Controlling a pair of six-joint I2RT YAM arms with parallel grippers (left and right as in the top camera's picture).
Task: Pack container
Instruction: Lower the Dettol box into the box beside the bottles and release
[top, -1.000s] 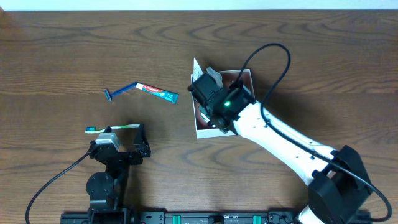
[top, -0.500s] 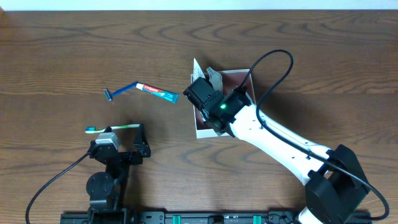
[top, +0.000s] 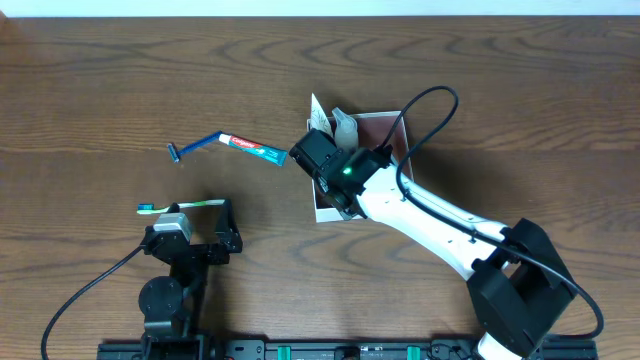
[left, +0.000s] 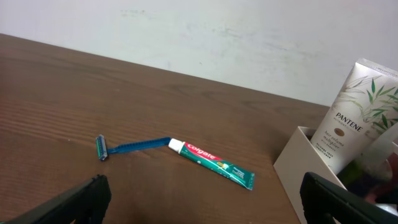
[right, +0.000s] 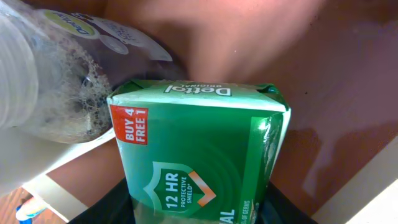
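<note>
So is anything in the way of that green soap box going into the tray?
Nothing visible: the soap carton in the right gripper faces bare container floor, a clear bottle close beside it.

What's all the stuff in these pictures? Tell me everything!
table: one, brown, under everything
container: one, white walls, pink-brown inside, centre-right
soap carton: one, green, inside container
tube: one, white, standing in container
bottle: one, clear, beside carton
razor: one, blue, left of container
toothpaste: one, red-teal, beside razor
toothbrush: one, green-white, near left gripper
left gripper: black, open, empty
right gripper: black, holding soap carton
</note>
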